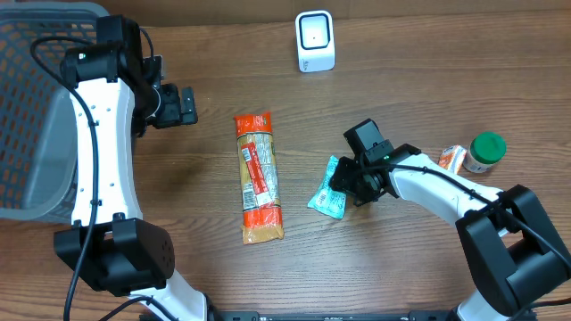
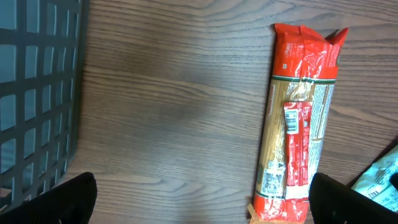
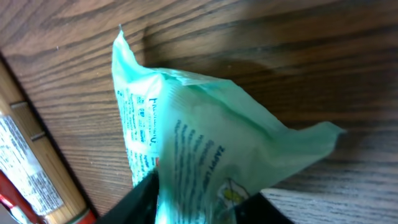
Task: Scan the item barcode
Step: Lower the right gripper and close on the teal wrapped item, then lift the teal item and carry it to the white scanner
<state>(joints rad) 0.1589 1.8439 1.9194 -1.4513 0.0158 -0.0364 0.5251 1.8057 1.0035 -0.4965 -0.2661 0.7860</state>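
Note:
A crumpled teal packet [image 1: 326, 198] lies on the wooden table right of centre. My right gripper [image 1: 343, 185] is down at its right end. In the right wrist view the packet [image 3: 205, 137] bulges up between the two black fingers [image 3: 140, 199], which are still closing on it. A long red and tan pasta pack [image 1: 258, 176] lies lengthwise at the centre. The white scanner [image 1: 315, 42] stands at the far edge. My left gripper [image 1: 183, 105] hangs open at the left, with bare table and the pasta pack's end [image 2: 298, 124] below it.
A grey wire basket [image 1: 36, 107] fills the far left, its wall [image 2: 37, 93] close to the left gripper. A green-lidded jar [image 1: 487, 152] and a small orange and white item [image 1: 452, 159] sit at the right, beside the right arm.

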